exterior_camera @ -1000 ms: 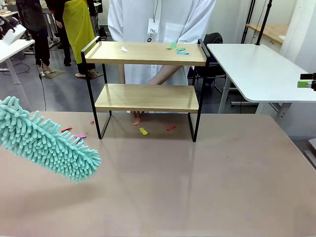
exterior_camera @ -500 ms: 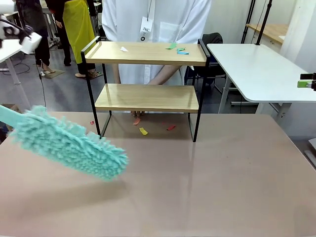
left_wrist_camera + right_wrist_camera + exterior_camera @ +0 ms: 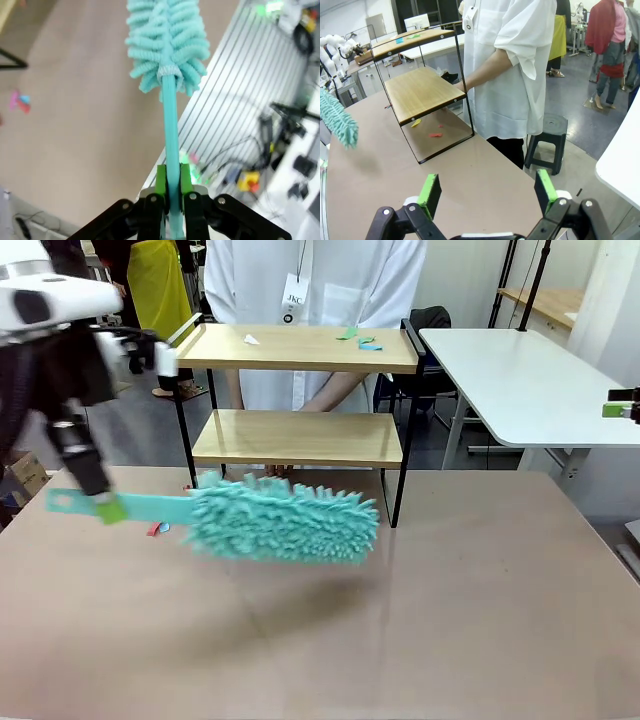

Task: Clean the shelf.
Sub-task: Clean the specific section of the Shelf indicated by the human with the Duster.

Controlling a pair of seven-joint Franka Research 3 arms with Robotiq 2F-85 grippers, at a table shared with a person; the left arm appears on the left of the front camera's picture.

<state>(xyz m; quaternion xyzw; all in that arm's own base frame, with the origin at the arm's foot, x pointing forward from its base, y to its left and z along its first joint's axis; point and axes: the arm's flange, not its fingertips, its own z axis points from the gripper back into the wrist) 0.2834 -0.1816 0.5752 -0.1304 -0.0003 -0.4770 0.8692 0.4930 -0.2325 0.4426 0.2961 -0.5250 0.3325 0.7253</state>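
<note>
So: L gripper [image 3: 106, 508] angled down, clamping duster [image 3: 285, 520] handle horiz.

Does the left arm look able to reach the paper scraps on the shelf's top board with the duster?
Probably yes. The left end effector grips the duster by its handle; its head hangs before the shelf, below the top board; that board's front edge is open, with nothing over the scraps.

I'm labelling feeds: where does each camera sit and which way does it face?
Front: between the arms, faces across the table at the shelf and person; left gripper clamps the duster.
Left wrist: looks along that shut gripper up the duster.
Right wrist: behind the open right gripper, faces shelf and person.
Front and right wrist share shelf, duster.
</note>
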